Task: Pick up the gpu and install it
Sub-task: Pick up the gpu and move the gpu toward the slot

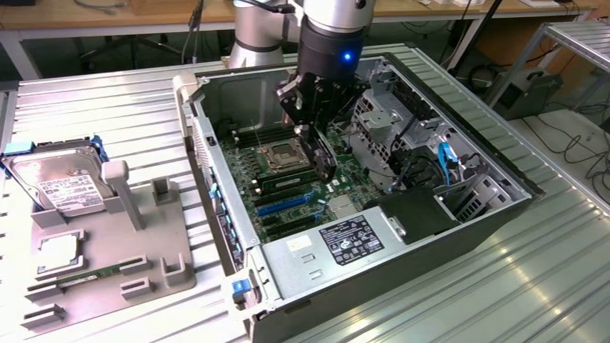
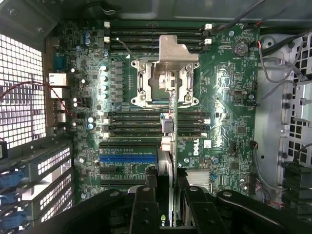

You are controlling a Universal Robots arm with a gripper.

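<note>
metal bench (image 1: 105,100), open case (image 1: 496,207). gripper (image 2: 169,195) clamped on gpu (image 2: 170,141), card edge-on above the motherboard (image 2: 229,97), crosswise to blue slot (image 2: 127,158). risk: misaligned card could jam or clip the cpu socket (image 2: 144,83).

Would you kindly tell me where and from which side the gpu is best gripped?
By its upper edge, from above, pinched across its flat faces, as the gripper holds the gpu now: the thin card stands on edge over the motherboard.
</note>
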